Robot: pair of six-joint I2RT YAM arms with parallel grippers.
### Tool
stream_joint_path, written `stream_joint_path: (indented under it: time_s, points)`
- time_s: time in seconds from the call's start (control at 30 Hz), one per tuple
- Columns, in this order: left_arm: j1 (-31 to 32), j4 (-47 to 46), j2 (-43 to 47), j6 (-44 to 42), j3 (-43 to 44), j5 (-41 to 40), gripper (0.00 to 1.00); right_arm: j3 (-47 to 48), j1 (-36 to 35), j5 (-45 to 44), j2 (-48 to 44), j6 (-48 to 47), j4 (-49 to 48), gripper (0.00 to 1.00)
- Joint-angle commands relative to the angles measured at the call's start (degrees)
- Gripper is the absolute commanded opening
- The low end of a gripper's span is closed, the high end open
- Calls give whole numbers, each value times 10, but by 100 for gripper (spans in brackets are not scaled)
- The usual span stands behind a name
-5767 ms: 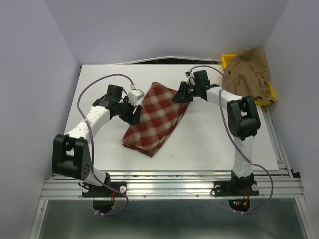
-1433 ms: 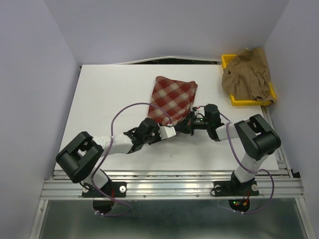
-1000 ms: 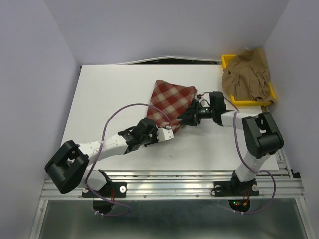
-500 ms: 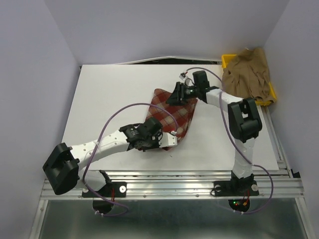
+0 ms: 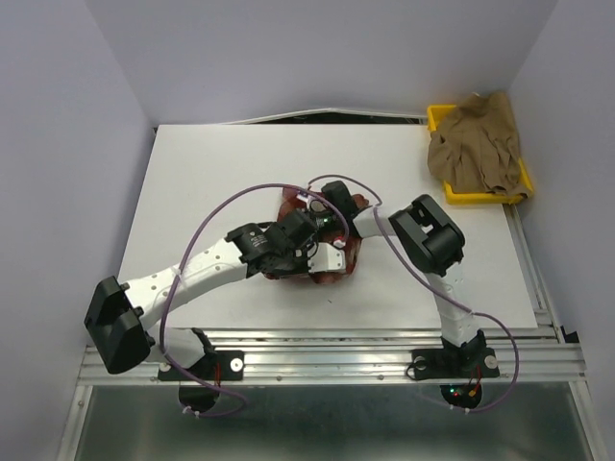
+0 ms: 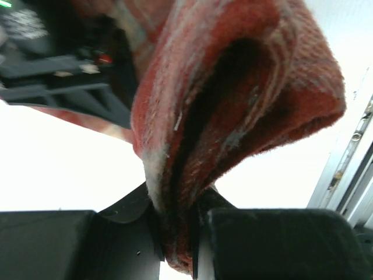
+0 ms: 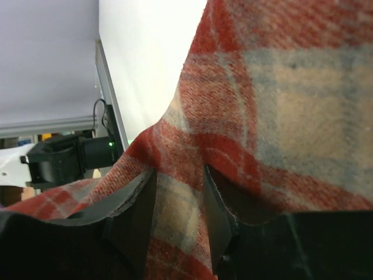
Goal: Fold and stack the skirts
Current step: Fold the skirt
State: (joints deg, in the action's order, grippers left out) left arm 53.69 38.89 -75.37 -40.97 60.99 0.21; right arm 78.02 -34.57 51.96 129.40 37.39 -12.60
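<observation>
1. Near the middle of the flat white surface (image 5: pixel 211 182), the red-and-cream plaid skirt of soft fabric (image 5: pixel 325 273) sits bunched in a small heap. Both arms meet over it and hide most of it from above.
2. The left gripper (image 6: pixel 178 245) is clamped tight on a thick fold of the plaid skirt. In the left wrist view several pinched layers rise out of the closed fingers and curl over in a loop.
3. The right gripper (image 7: pixel 175 224) is part open at the plaid cloth, not holding it. Its fingers (image 7: pixel 137 216) stand apart with a gap showing, and the checked fabric fills most of that view.
4. Seen from above, the two grippers are just beside each other over the heap, with the right one on the far side and the left one on the near side.
5. The plain tan-brown skirt (image 5: pixel 476 144) lies crumpled in the rectangular yellow plastic tray (image 5: pixel 438 117) at the far right corner of the surface. It spills over the tray's rim and is well apart from the plaid skirt.
</observation>
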Motion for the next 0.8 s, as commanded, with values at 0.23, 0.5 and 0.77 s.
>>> stream_joint_path:
  time_s: [0.23,0.5,0.77]
  points:
    - [4,117,-61,-89,85,101,3,-81,-102,9,-87,3,-32,46]
    - [4,189,-76,-122,91,178,4,95,12,-56,-93,-213,235,75]
    - [4,227,-104,-134,122,191,6,253,64,-137,11,-356,350,79]
